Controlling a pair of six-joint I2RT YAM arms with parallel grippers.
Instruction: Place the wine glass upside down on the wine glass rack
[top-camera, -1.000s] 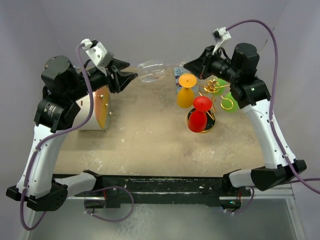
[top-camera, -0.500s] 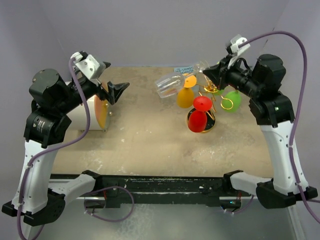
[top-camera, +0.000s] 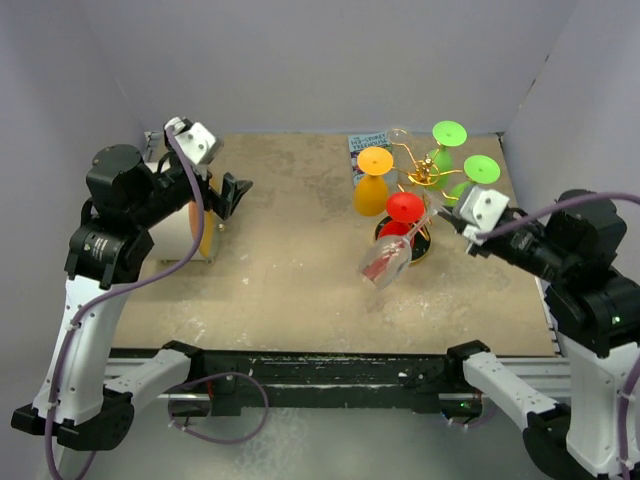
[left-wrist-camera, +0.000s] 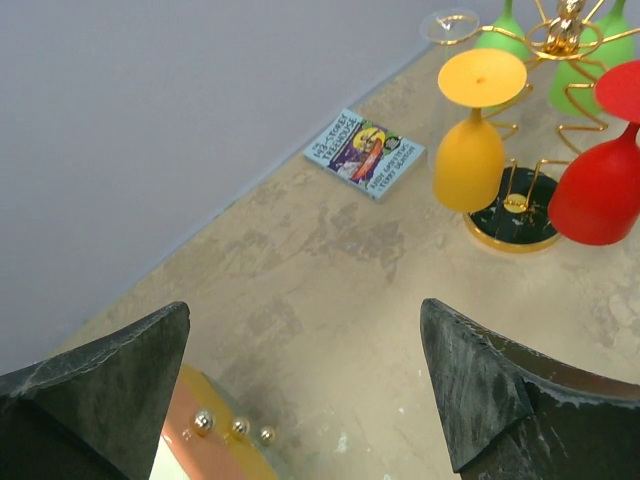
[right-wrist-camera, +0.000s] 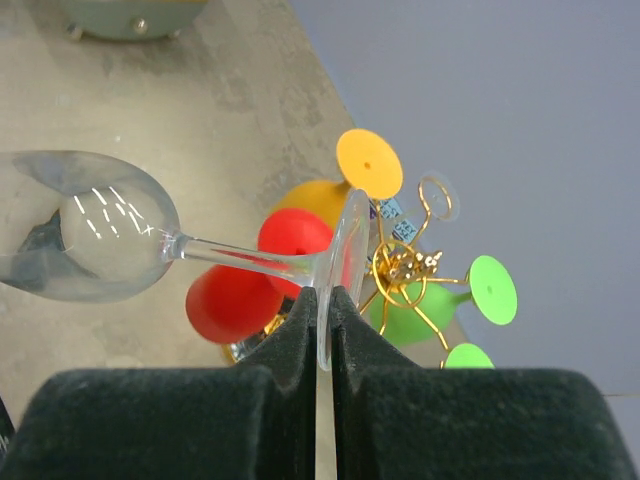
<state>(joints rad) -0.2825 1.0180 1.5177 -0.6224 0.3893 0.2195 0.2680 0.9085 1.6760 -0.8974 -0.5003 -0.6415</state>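
While the right gripper (right-wrist-camera: 322, 300) is pinching only the foot of the clear stemmed wine glass (top-camera: 385, 262) — hanging at seven o'clock of the gold wire tree-shaped rack (top-camera: 420, 178) — it is probably risking a slip against the red inverted glass (top-camera: 400, 228); the left gripper (left-wrist-camera: 303, 325) is gaping, empty.

Open tabletop (top-camera: 290, 270) left of the wine glass rack (top-camera: 422, 177), its arms crowded with coloured glasses (top-camera: 405, 207)
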